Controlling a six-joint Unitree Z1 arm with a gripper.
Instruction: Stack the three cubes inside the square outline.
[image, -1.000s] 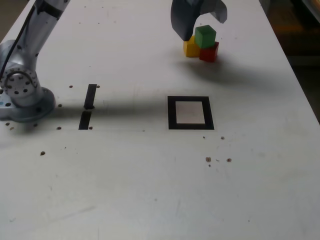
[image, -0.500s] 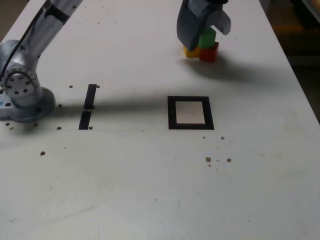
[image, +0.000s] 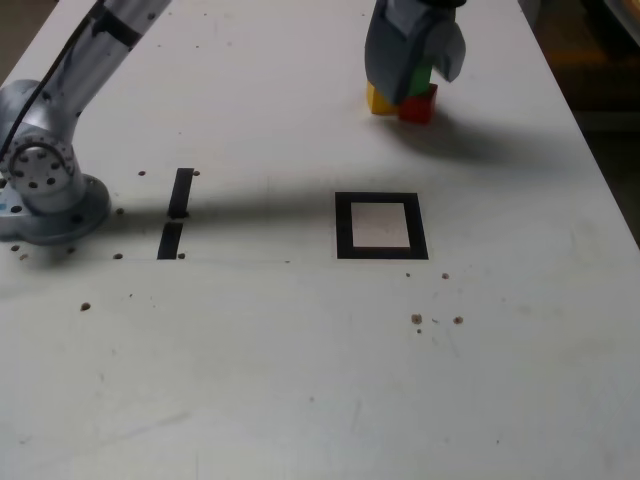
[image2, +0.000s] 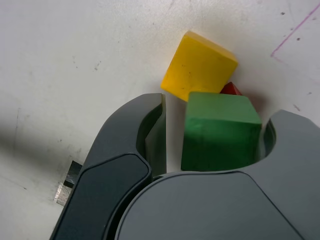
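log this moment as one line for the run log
gripper: around green cube, small gap at one jaw | green cube: atop yellow cube and red cube | square outline: empty

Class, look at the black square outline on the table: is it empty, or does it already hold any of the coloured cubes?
Empty. The black square outline shows only its pale centre; the small green cube, yellow cube and red cube sit farther back, beside the grey gripper.

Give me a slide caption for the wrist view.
Gripper straddling the green cube, a gap left at one finger, with the yellow cube and red cube beyond.
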